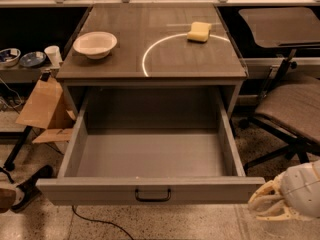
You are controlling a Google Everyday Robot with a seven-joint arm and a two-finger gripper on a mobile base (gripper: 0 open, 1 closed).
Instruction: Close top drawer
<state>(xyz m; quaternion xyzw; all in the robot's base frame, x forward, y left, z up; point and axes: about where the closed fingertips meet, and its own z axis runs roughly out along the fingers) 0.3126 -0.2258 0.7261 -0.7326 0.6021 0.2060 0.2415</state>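
The top drawer [150, 190] is a wide, deep grey box pulled fully out of the cabinet, and it is empty inside. Its plain grey front panel faces me, with a small dark bail handle [152, 195] at its centre. My gripper [267, 204] is pale and sits low at the bottom right, just right of the front panel's right end and at about its height. It is apart from the handle by nearly half the panel's width.
The cabinet top [150, 59] holds a white bowl [95, 44] at the left and a yellow sponge [199, 31] at the back right. A chair [292, 111] stands to the right. Cardboard [42, 104] leans at the left. A black cable [95, 219] runs on the floor.
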